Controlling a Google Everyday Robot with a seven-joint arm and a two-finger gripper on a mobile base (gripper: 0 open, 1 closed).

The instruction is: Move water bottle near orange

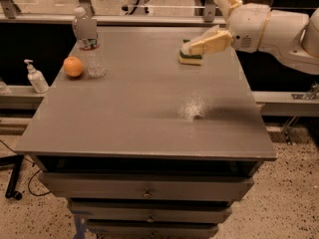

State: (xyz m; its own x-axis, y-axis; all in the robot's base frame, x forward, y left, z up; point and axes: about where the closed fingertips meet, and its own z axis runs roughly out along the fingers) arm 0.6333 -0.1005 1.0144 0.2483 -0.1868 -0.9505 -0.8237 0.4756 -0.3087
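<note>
The water bottle, clear with a white cap and a label band, stands upright at the table's far left. The orange sits right beside it on its left, almost touching. My gripper is at the far right of the table, above the green-and-yellow sponge, far from the bottle. Its cream fingers are spread apart and hold nothing.
A green-and-yellow sponge lies at the back right of the grey table, under my lower finger. A small white pump bottle stands on a ledge left of the table. Drawers are below the tabletop, and a rail runs behind it.
</note>
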